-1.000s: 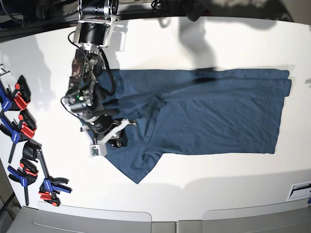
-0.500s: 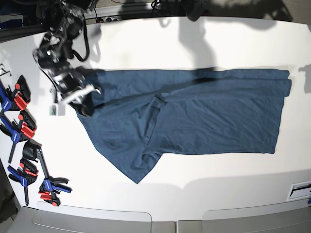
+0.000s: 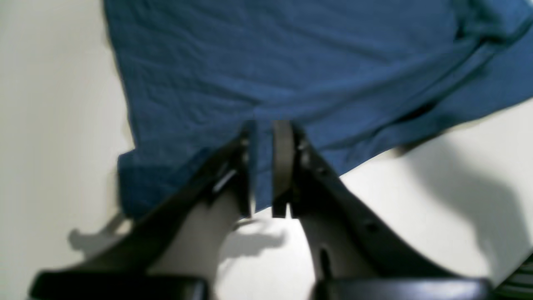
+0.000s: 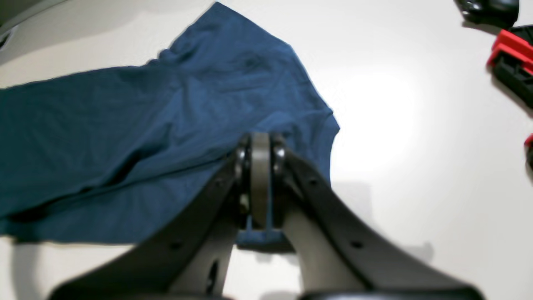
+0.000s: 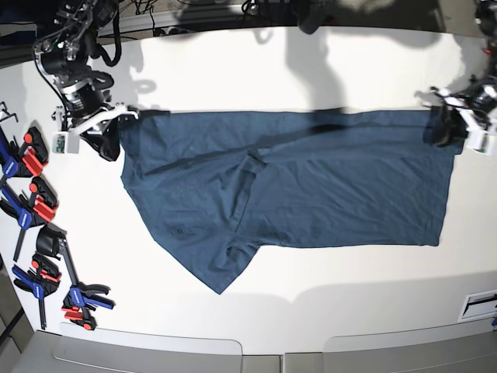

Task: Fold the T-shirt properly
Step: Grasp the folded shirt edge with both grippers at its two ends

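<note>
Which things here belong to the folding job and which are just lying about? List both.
Job: T-shirt; left gripper, nearly shut and empty; right gripper, shut and empty.

Lying about: clamps on the table.

White table [image 5: 311, 70]: broad matte top, bare surface crossed by soft grey shadows along its far edge. Spring clamps [image 5: 35, 210]: a cluster with blue and black bodies and red tips, lying in a loose column along the table's left edge in the base view. Printed label [image 5: 477, 305]: small, white with dark markings, at the table's near right corner.
</note>
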Controlling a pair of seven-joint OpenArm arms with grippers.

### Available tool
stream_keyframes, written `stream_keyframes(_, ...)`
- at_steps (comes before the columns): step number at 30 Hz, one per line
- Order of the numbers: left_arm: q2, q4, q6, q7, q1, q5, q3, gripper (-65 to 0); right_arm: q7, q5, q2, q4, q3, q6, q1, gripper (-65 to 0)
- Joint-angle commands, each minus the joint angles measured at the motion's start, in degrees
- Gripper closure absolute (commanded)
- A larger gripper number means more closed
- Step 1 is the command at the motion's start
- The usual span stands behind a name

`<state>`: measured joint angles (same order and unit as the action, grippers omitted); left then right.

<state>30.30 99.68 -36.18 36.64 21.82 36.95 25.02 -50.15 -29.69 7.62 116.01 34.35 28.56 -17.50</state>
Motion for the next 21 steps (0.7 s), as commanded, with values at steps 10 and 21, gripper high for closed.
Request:
stream_keyframes(10, 0.83, 0.26, 15.28, -4.59, -5.14, -15.52, -11.72, 0.0, 6.62, 11.21, 0.63, -13.29, -8.76, -1.84, 5.05, 0.0)
stream_keyframes(21, 0.83, -16.06, 16.11, -5.18, -11.15, -15.39, -11.67, 0.0, 8.63, 19.45, 0.63, -16.94, -14.12, -4.68, 10.19, 0.0)
